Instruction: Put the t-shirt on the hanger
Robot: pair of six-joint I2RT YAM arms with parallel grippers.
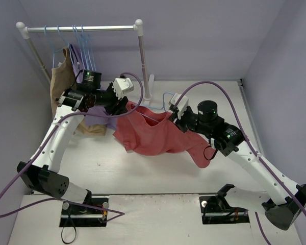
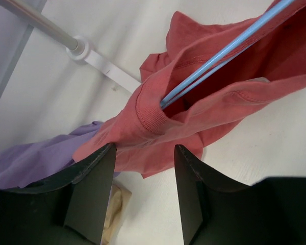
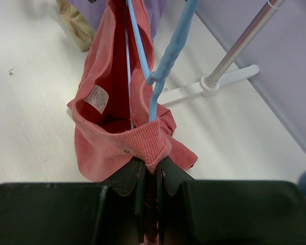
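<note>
The salmon-red t-shirt hangs bunched between my two grippers, sagging onto the white table. The light-blue hanger is threaded inside it, with its hook sticking out near the collar. In the right wrist view my right gripper is shut on the ribbed collar of the t-shirt, and the hanger rises out of the neck opening. My left gripper is open. The t-shirt's folded edge lies just beyond its fingertips, and the hanger's arm runs into the cloth. In the top view my left gripper and right gripper are at the shirt's top corners.
A white clothes rack stands at the back, its rail carrying several spare blue hangers. A tan garment hangs at its left. A lilac garment hangs behind my left arm. The rack's foot is close behind the shirt.
</note>
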